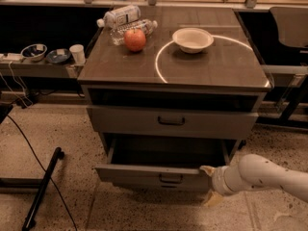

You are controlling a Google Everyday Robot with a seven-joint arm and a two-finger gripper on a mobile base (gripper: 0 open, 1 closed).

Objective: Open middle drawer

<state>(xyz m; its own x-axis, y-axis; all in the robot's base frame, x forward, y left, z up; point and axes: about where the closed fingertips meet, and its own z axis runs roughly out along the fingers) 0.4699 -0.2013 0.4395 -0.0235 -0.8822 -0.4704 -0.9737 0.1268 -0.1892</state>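
"Middle drawer (144, 172), position and state?"

"Second tier of grey cabinet (96, 100), under shut top drawer (125, 121). Pulled well out toward camera; grey inside exposed, dark toward the back. Flat front, small black loop handle (171, 179) at centre."

"Gripper?"

"Gripper (210, 184) low at right, on pale arm (260, 174) entering from right edge. At right end of middle drawer front. Fingers apart, one fingertip (207, 169) at upper corner of front, other below its lower edge. Possibly touching the front; contact hard to confirm at this angle. Handle not touched."

"Cabinet top?"

"Red apple (135, 39) at rear left. Two clear plastic bottles lying just behind: labelled bottle (120, 17), second bottle (144, 27) touching or nearly touching apple. White bowl (193, 39) upright, rear centre, apart from apple. Bright curved line (159, 64) across surface."

"Surroundings?"

"Side shelf (38, 69) at left: two dark bowls (33, 51), white cup (77, 53) nearest cabinet. Black cable (29, 148) and black bar (43, 189) on speckled floor, well apart from drawer."
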